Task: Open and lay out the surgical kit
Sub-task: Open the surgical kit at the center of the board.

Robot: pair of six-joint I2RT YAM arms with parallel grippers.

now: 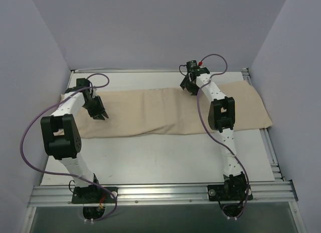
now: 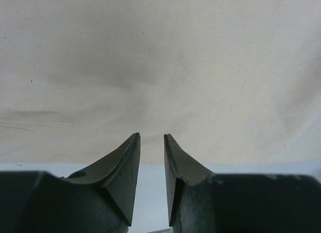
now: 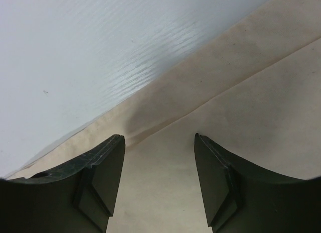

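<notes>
Beige cloth wrap [image 1: 165,112]: one, lying as a long band across the far half of the white table [image 1: 150,157]. Two grippers. Left gripper [image 2: 151,136] over the wrap's left end, jaws a narrow gap apart, gripping nothing. Right gripper [image 3: 159,137] at the wrap's far edge, jaws spread, gripping nothing. Pale lilac-grey walls [image 1: 150,27] on three sides.

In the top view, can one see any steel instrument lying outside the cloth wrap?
No, only the closed beige cloth wrap lies on the white table; no metal tool shows.
</notes>
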